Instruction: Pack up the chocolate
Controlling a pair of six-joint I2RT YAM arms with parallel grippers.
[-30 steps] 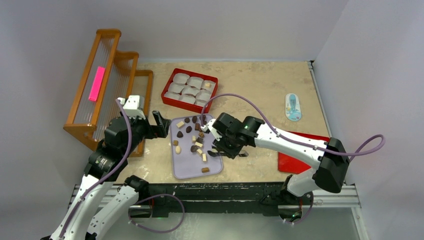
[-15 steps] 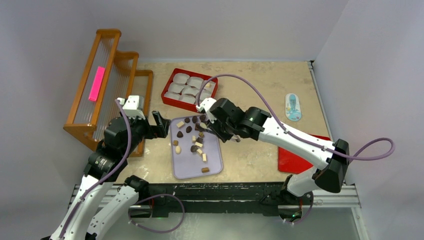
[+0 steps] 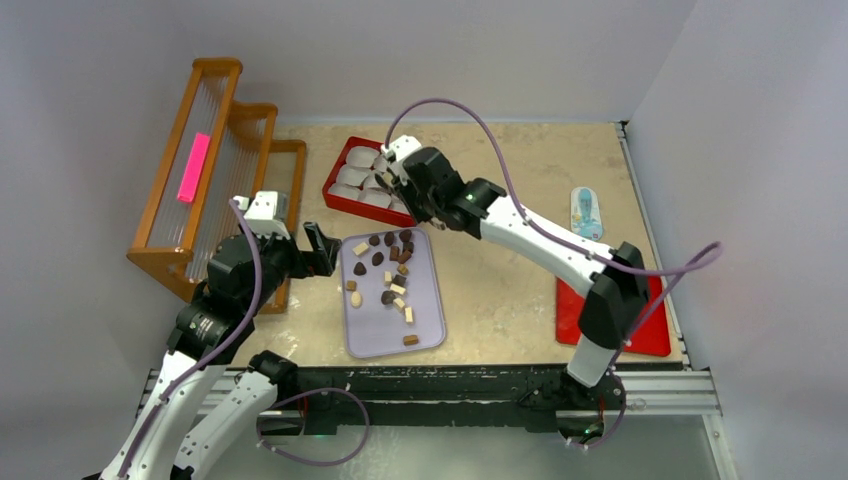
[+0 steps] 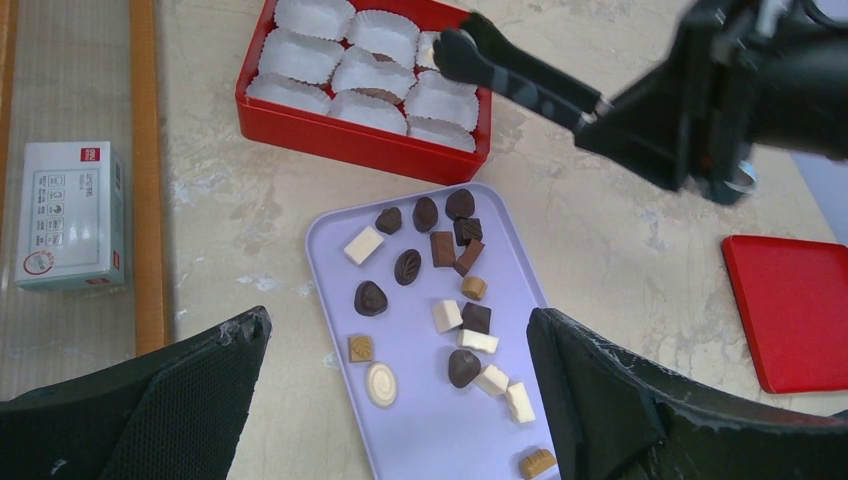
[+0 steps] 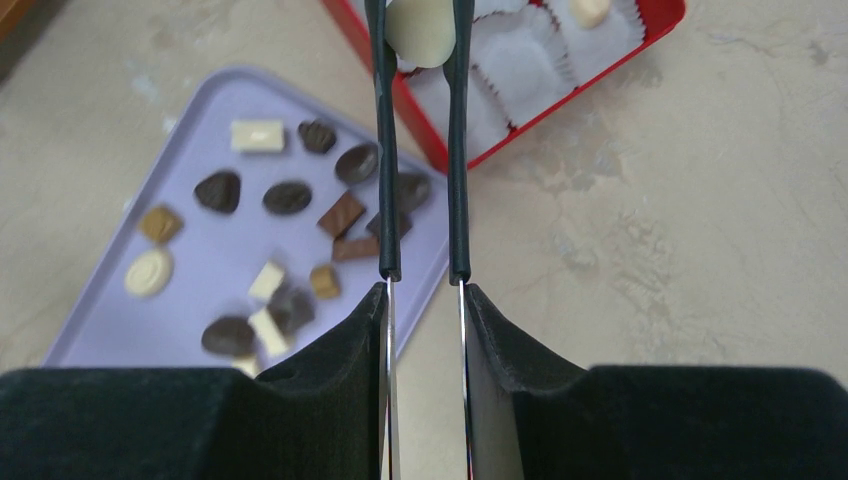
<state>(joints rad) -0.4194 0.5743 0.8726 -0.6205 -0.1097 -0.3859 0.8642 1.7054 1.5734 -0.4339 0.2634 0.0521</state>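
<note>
The packing is only at its beginning, as I judge it: one pale piece point(image 5: 590, 10) already lies in a paper cup at the corner of the red box point(image 4: 350, 140), while almost all other white paper cups point(image 4: 300, 55) look empty, and the many dark, brown and cream chocolate pieces point(image 4: 408, 266) lie scattered on the lavender tray point(image 3: 380, 335) on the tabletop, not yet packed. The right tool point(image 5: 425, 295) is closed on the handles of the black tongs point(image 5: 385, 150), and the tongs pinch a cream-white piece point(image 5: 420, 30) between their tips, above the cups of the box. This piece looks oval; its rounded end points back toward the wrist. Its long axis seems to run along the tongs, but the picture edge cuts it, so I cannot be sure. The tongs themselves point straight out from the wrist toward the box. The left tool point(image 4: 398, 330) is wide open and holds nothing, above the tabletop just left of the far-left corner of the tray.
</note>
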